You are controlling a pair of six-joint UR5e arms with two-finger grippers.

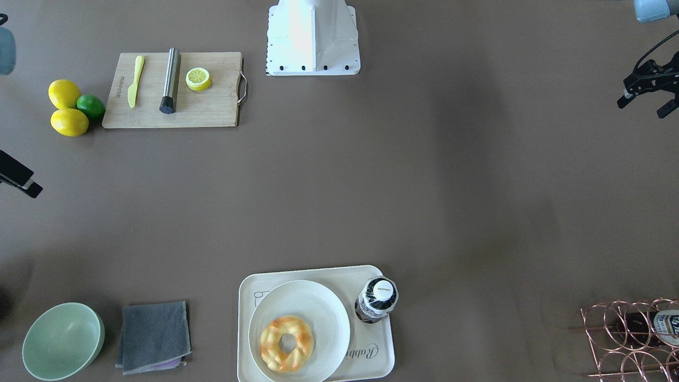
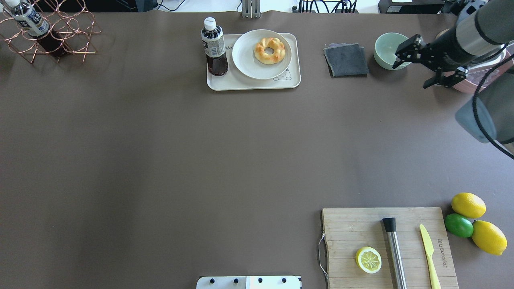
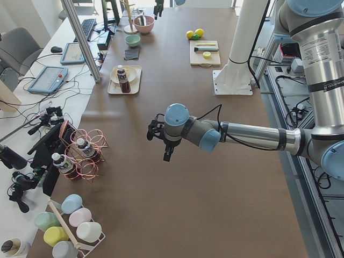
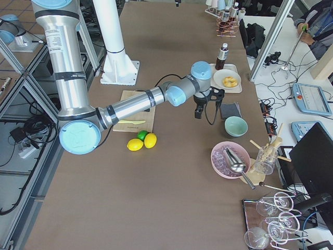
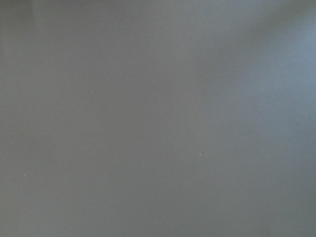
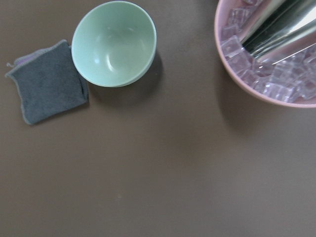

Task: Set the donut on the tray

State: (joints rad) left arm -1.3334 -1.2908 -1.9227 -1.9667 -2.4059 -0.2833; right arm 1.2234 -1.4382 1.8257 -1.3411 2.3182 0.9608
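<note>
The donut (image 1: 286, 342), a braided golden ring, lies on a round white plate (image 1: 329, 313). The plate stands on the cream tray (image 1: 383, 365) at the table's far edge from the robot. Donut (image 2: 269, 50) and tray (image 2: 219, 83) also show in the overhead view. My right gripper (image 2: 410, 75) hovers open and empty beside the green bowl, well right of the tray. My left gripper (image 1: 643, 107) hangs open and empty above bare table, far to the tray's left. Its wrist view shows only tabletop.
A dark drink bottle (image 2: 214, 48) stands on the tray's left end. A grey cloth (image 2: 346, 60), a green bowl (image 2: 388, 50) and a pink bowl of ice (image 6: 276, 54) lie to the right. A cutting board (image 2: 361, 224) holds a lemon half. A copper rack (image 2: 52, 32) stands far left.
</note>
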